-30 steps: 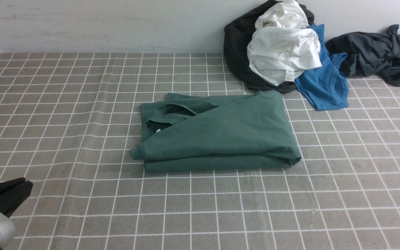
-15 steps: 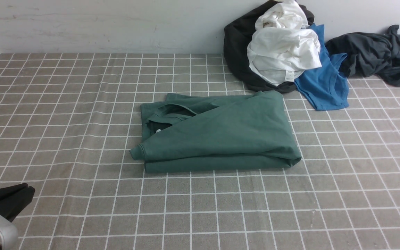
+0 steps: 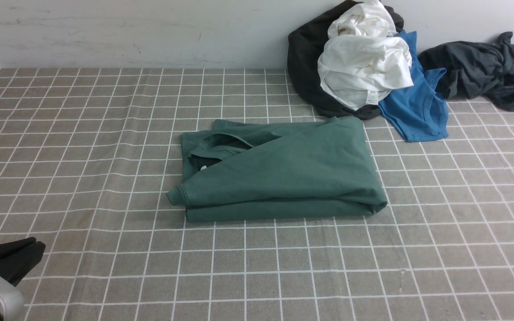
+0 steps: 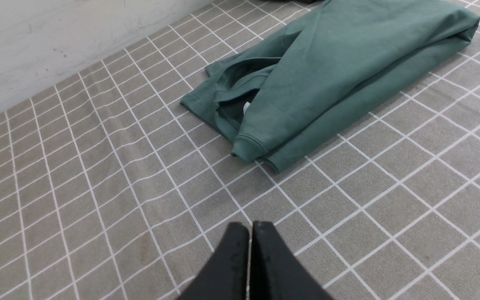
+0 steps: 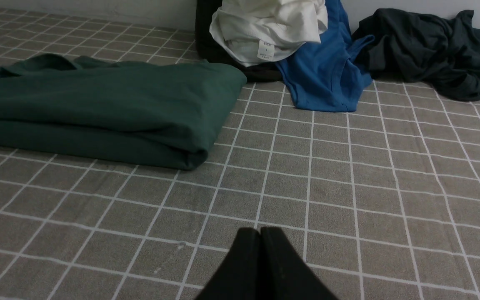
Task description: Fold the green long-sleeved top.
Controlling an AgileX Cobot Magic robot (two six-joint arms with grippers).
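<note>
The green long-sleeved top (image 3: 279,171) lies folded into a thick rectangle in the middle of the checked tablecloth, its crew neck and white label at its left end and a stitched hem at the front left corner. It also shows in the left wrist view (image 4: 327,71) and in the right wrist view (image 5: 98,108). My left gripper (image 3: 34,244) is shut and empty, low at the front left, well apart from the top; in its own view (image 4: 250,225) the jaws are pressed together. My right gripper (image 5: 260,229) is shut and empty over bare cloth; it is out of the front view.
A heap of clothes lies at the back right by the wall: a black garment (image 3: 304,67), a white one (image 3: 364,67), a bright blue T-shirt (image 3: 415,104) and a dark grey garment (image 3: 484,71). The checked tablecloth (image 3: 83,133) covers the table.
My left gripper has hardly moved at the front left corner. The top and the heap have not moved.
</note>
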